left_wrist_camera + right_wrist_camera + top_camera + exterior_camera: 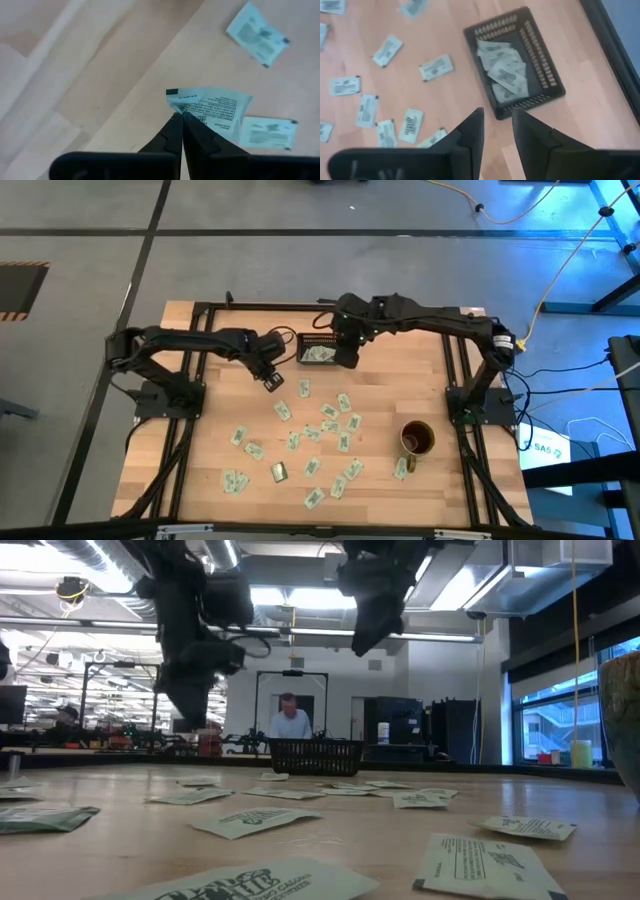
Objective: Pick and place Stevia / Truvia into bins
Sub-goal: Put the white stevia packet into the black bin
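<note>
Held packet: one pale green-and-white Stevia / Truvia packet (210, 106) is pinched at its near corner by the left pincer (181, 120). It looks lifted clear of the bench (420, 380), though the wrist view alone does not settle that.

Its long axis: runs crosswise to the fingers, and the free end sticks out to one side of the tips.

Left pincer: clenched tight on that packet, fingertips meeting. It hangs left of the bin (320, 351) in the high view, near but apart from it.

The relation that counts: the bin lies to the pincer's right and a little toward the far edge of the bench. My read is that the next leg is a short carry that way, then a drop inside the slatted walls.

Nearer arm: the right pincer (347, 352) is the closer one, hovering just beside the bin's right end. Its fingers stand apart and released, holding nothing.

Bin contents: a small overlapping heap of packets (502, 70), perhaps five or six. I cannot count them exactly.

Loose packets: roughly two dozen scattered packets (318, 435) lie flat over the near half of the bench, well apart from the bin.

Other things: one brownish-gold mug (417, 439) stands near the right side, with one packet just beside it.

Count: two arms, one bin, one mug, one packet in the grip.

Beyond the bench: a person (291, 718) shows far behind the bin in the low view.
</note>
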